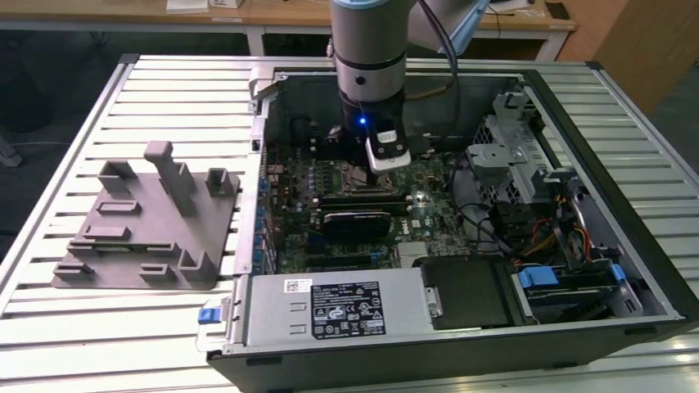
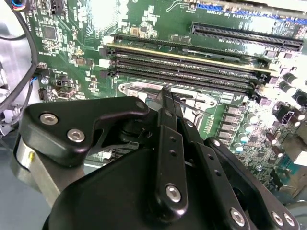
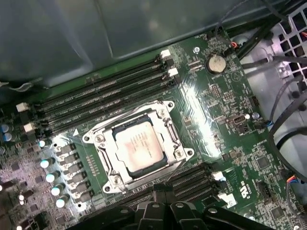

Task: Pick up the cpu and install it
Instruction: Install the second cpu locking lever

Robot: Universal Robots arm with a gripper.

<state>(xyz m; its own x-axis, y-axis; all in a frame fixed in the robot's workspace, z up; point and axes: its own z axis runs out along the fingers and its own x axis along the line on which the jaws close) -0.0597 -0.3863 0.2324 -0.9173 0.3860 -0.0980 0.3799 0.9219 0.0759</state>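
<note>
Evenly lit from above across the slatted surface (image 1: 131, 327), soft shadows only beside the grey fixture (image 1: 147, 225). Dim inside the open computer case (image 1: 611, 246). Strong white glare on the motherboard (image 3: 201, 120) beside the socket in the first wrist view. Blown-out highlights along the memory slots (image 2: 192, 62) in the second wrist view.

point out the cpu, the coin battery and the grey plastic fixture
cpu (image 3: 139, 149), first wrist view, middle of its silvery top, in the socket frame.
coin battery (image 3: 216, 63), first wrist view, centre of its round face.
grey plastic fixture (image 1: 123, 246), exterior view, flat base near its front edge.
</note>
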